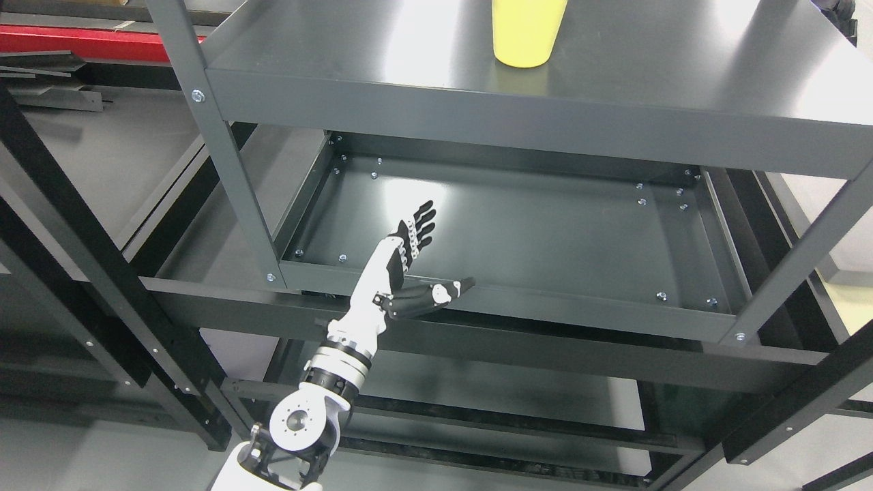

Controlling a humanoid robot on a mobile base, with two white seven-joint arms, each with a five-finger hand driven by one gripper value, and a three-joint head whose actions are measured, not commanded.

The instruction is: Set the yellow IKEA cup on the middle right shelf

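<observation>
The yellow cup (526, 31) stands upright on the upper grey shelf (614, 102) at the top of the head view, its rim cut off by the picture's edge. My left hand (426, 256) is well below it, held over the front left part of the lower shelf tray (545, 232). Its fingers (419, 225) are stretched out straight and the thumb sticks out to the right. It holds nothing. The right arm does not show.
Grey uprights of the shelf unit (235, 170) stand at the left and right front corners. Black frame beams (89, 259) cross at the left and lower right. A red and black bench (82, 41) lies at the back left.
</observation>
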